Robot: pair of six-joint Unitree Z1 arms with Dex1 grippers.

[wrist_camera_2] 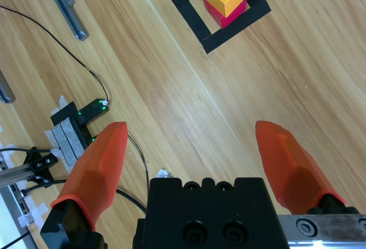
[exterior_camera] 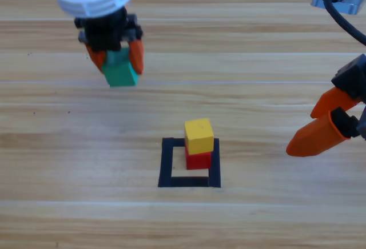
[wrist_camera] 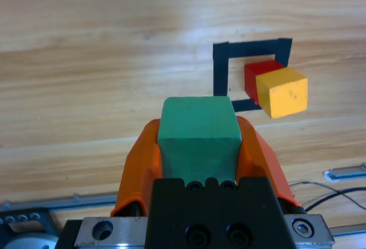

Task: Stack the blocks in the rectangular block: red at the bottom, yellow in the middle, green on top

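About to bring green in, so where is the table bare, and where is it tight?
Bare wood lies between the left claw holding the green cube and the taped rectangle, and along the front edge. Tight: the yellow cube on the red cube, with the open right claw waiting to their right.

The wooden table (exterior_camera: 68,163) has pale planks whose grain runs across the high view. A hollow rectangle of black tape (exterior_camera: 167,163) lies flat on it, near the middle. The red cube (exterior_camera: 198,160) rests directly on the table, inside the rectangle's right-hand part. Cables (wrist_camera_2: 97,83) and a small black device (wrist_camera_2: 88,112) lie on the table farther off.
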